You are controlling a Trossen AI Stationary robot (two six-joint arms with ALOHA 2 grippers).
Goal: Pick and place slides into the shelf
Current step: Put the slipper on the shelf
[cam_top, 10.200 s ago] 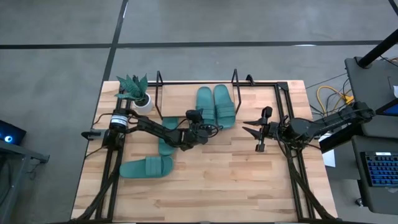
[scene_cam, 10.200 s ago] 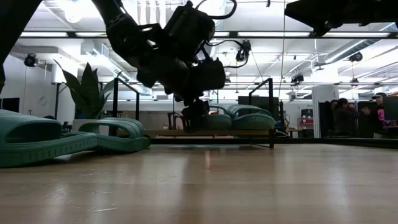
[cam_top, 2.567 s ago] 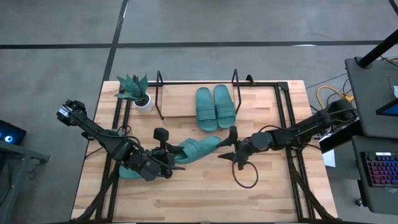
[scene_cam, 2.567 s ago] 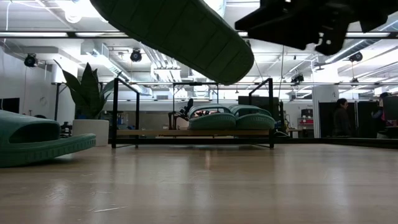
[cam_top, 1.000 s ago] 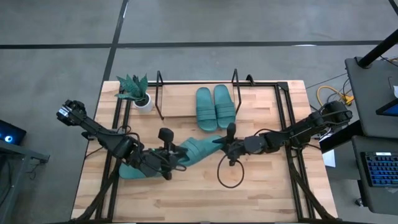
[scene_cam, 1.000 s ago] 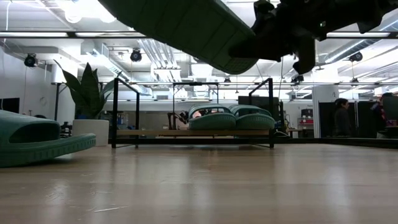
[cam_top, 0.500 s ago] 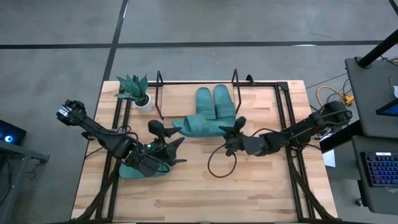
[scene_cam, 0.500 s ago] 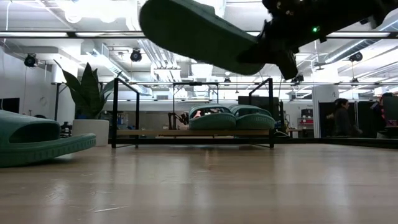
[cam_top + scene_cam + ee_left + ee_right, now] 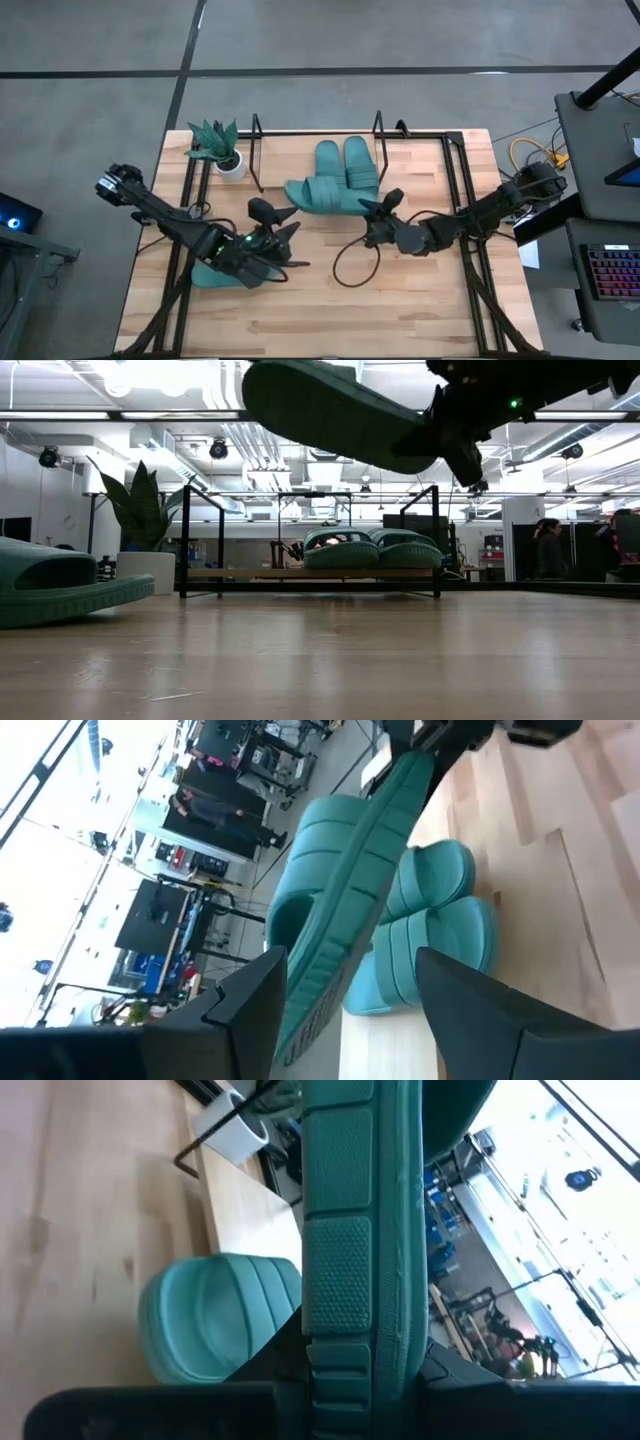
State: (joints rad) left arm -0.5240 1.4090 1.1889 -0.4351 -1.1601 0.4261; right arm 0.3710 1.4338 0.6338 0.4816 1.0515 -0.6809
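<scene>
Over on the left, the left pincer (image 9: 283,238) hangs spread and empty above the worktop (image 9: 400,310), just beside the last loose slide (image 9: 207,274). Mid-table, the carried slide (image 9: 320,194) hangs tilted in front of the shelf (image 9: 275,175) and the stored pair (image 9: 347,165), likely bound for the free space. At right, the right pincer (image 9: 372,212) clamps its heel.

Teal slides (image 9: 320,194), ribbed straps; light-wood shelf (image 9: 285,172).
</scene>
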